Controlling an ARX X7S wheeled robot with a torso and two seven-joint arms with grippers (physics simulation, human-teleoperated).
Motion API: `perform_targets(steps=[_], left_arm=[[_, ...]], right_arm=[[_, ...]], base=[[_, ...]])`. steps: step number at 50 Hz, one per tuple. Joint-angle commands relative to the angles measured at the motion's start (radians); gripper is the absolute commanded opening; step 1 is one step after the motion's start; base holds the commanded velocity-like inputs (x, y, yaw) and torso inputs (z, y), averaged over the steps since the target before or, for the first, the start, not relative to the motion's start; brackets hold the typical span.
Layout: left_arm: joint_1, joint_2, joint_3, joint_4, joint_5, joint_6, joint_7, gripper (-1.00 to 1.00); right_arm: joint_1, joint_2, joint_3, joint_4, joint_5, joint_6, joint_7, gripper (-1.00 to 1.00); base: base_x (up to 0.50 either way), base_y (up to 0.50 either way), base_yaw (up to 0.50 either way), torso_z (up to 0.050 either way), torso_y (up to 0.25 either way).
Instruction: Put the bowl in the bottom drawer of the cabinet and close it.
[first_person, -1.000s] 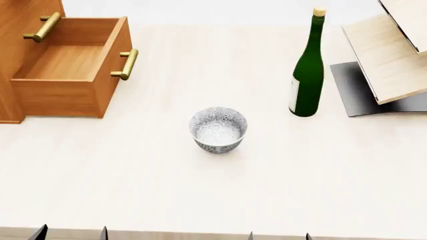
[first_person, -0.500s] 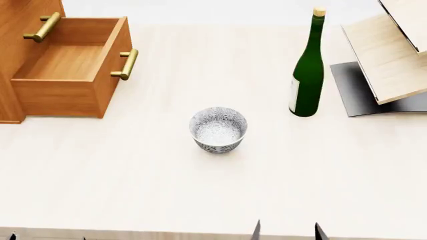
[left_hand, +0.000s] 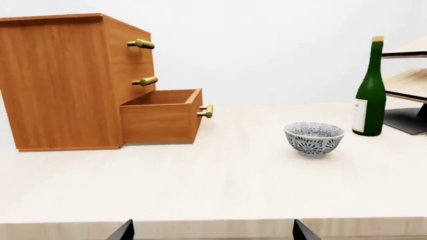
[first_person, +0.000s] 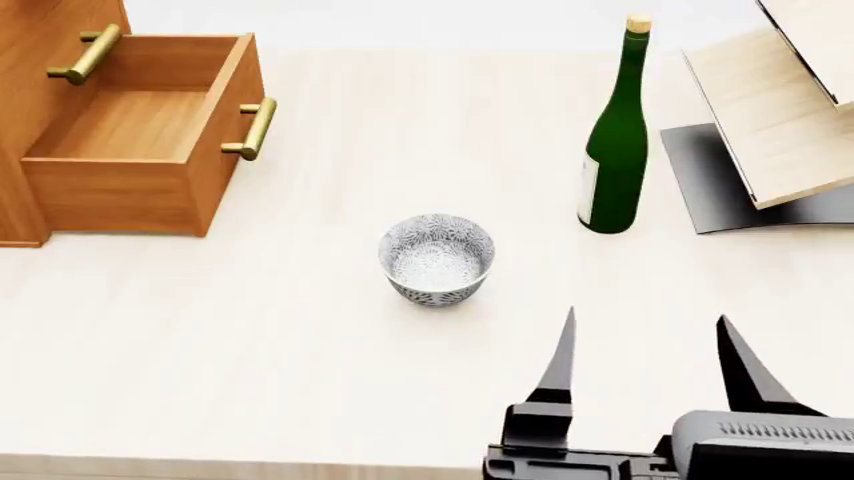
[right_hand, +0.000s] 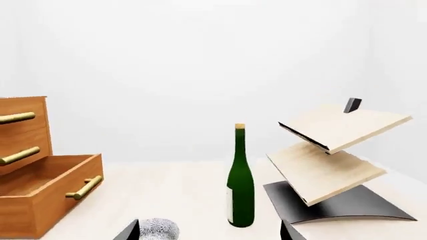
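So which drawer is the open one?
The bottom drawer of the cabinet is open: it sticks out toward the bowl and looks empty. The two drawers above it are pushed in flush.

My right gripper (first_person: 646, 345) is matte black: two thin tapering pointed fingers (first_person: 561, 358) on a blocky, ribbed dark-grey body.

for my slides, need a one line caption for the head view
Open right gripper nears the bowl; bottom drawer open.

No readable text anywhere, pale label on the green bottle (first_person: 617, 140) blank, no brands or numbers
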Motion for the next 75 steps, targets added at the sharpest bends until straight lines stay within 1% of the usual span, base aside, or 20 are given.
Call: perform_targets(steps=[1,5,9,12,18,24,40,69,73,75], left_arm=[[0.022,-0.014,0.017,-0.042,-0.001,0.055,-0.016,1.0],[0.024,-0.02,0.02,-0.034,-0.018,0.055,-0.015,1.0],[0.025,-0.024,0.024,-0.031,-0.021,0.055,-0.019,1.0],[0.018,-0.027,0.027,-0.044,-0.024,0.063,-0.019,1.0],[0.017,-0.032,0.031,-0.045,-0.024,0.067,-0.026,1.0],[0.012,-0.037,0.036,-0.056,-0.021,0.075,-0.033,1.0],[0.02,-0.048,0.047,-0.045,-0.018,0.084,-0.053,1.0],[0.015,-0.068,0.068,-0.05,-0.016,0.086,-0.078,1.0],[0.012,-0.07,0.07,-0.057,-0.017,0.09,-0.08,1.0],[0.012,-0.072,0.071,-0.055,-0.018,0.09,-0.082,1.0]], right_arm=[[0.078,0.023,0.052,-0.162,0.077,0.174,0.028,1.0],[0.126,0.017,0.088,-0.198,0.127,0.236,0.039,1.0],[0.144,0.02,0.087,-0.202,0.14,0.257,0.054,1.0],[0.146,0.035,0.061,-0.2,0.121,0.245,0.069,1.0],[0.147,0.04,0.058,-0.188,0.132,0.244,0.078,1.0],[0.126,0.049,0.043,-0.174,0.121,0.206,0.081,1.0],[0.107,0.044,0.062,-0.17,0.165,0.195,0.086,1.0],[0.086,0.069,0.023,-0.142,0.155,0.14,0.11,1.0],[0.088,0.052,0.057,-0.138,0.194,0.154,0.112,1.0],[0.085,0.061,0.042,-0.141,0.181,0.144,0.113,1.0]], base=[[0.0,0.0,0.0,0.0,0.0],[0.0,0.0,0.0,0.0,0.0],[0.0,0.0,0.0,0.0,0.0],[0.0,0.0,0.0,0.0,0.0],[0.0,0.07,0.0,0.0,0.0],[0.0,0.25,0.0,0.0,0.0],[0.0,0.25,0.0,0.0,0.0],[0.0,0.25,0.0,0.0,0.0],[0.0,0.5,0.0,0.0,0.0],[0.0,0.5,0.0,0.0,0.0]])
